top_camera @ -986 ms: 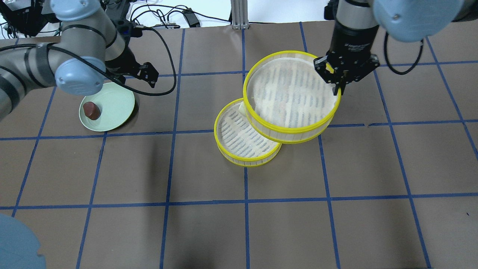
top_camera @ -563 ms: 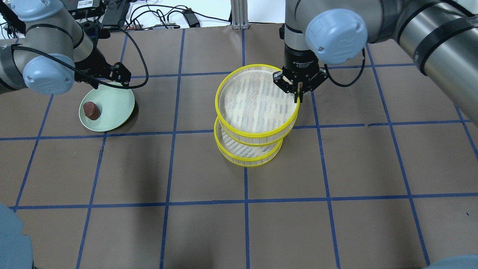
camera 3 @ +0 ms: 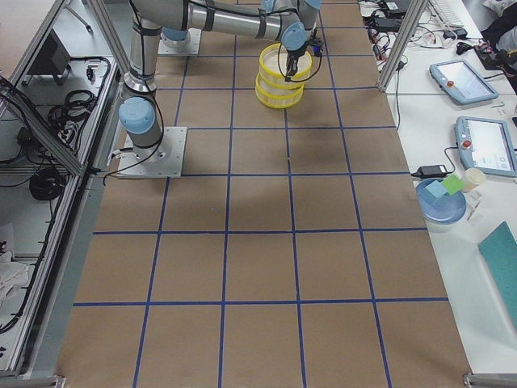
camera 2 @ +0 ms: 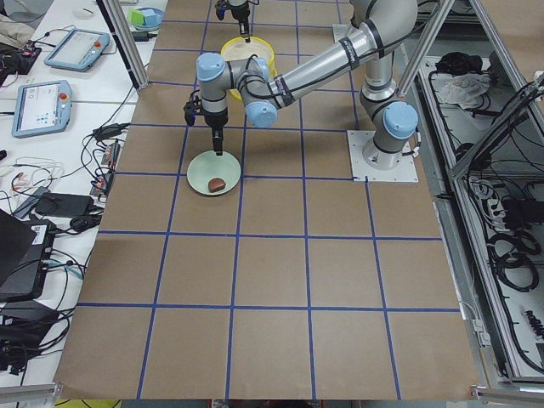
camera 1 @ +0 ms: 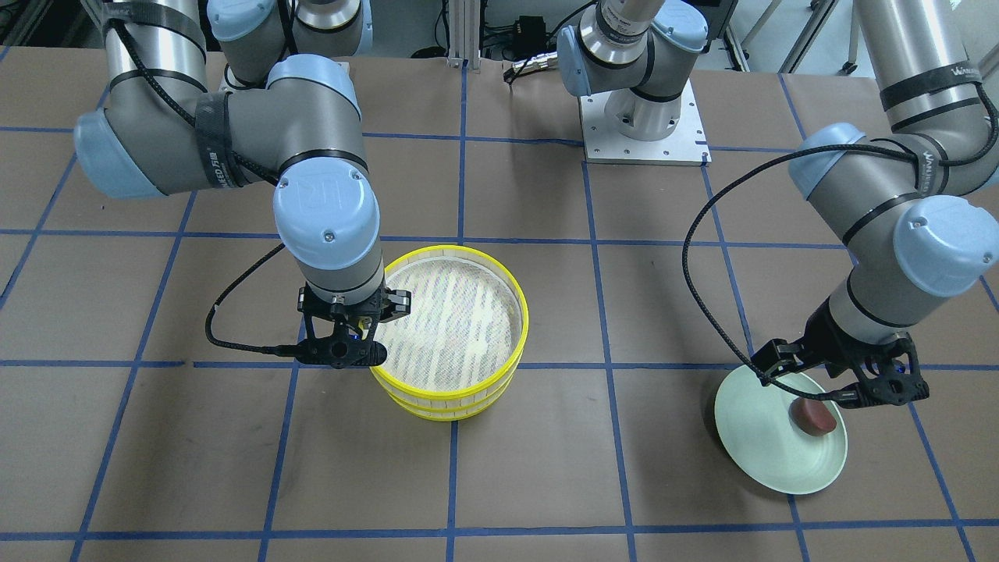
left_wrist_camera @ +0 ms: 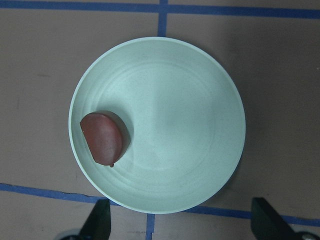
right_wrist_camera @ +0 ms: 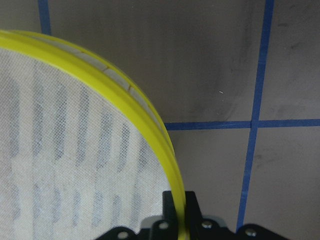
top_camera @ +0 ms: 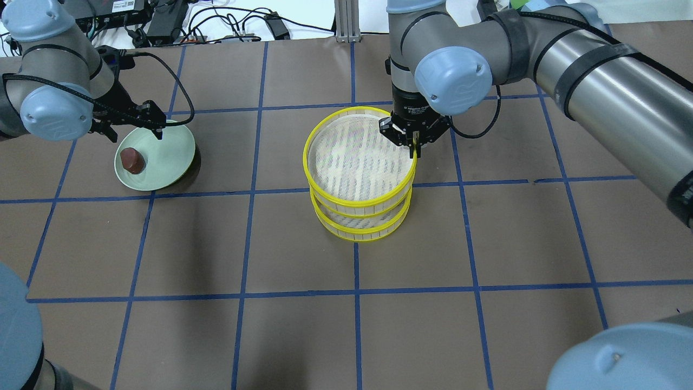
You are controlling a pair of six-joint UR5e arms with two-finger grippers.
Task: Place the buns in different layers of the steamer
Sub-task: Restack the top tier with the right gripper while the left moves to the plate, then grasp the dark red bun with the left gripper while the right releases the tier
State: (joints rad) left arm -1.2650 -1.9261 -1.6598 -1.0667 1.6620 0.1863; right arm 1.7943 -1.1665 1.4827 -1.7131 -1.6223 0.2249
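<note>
My right gripper (top_camera: 416, 145) is shut on the far right rim of the upper steamer layer (top_camera: 360, 208), also seen in the right wrist view (right_wrist_camera: 145, 120). It holds this layer over the lower layer (top_camera: 360, 236), nearly in line with it; they look stacked in the front view (camera 1: 521, 312). The cream-white bun is hidden. The dark reddish-brown bun (top_camera: 132, 160) lies on the pale green plate (top_camera: 173, 146), at its left in the left wrist view (left_wrist_camera: 102, 137). My left gripper (top_camera: 131, 130) is open and empty above the plate (left_wrist_camera: 200, 125).
Cables (top_camera: 238, 27) and a metal post (top_camera: 346, 21) lie at the table's far edge. The arm's base plate (camera 1: 640, 125) is bolted to the table. The brown table surface has a blue tape grid.
My right gripper has carried the upper layer left, from beside the lower layer to over it. My left gripper has moved left, over the plate.
</note>
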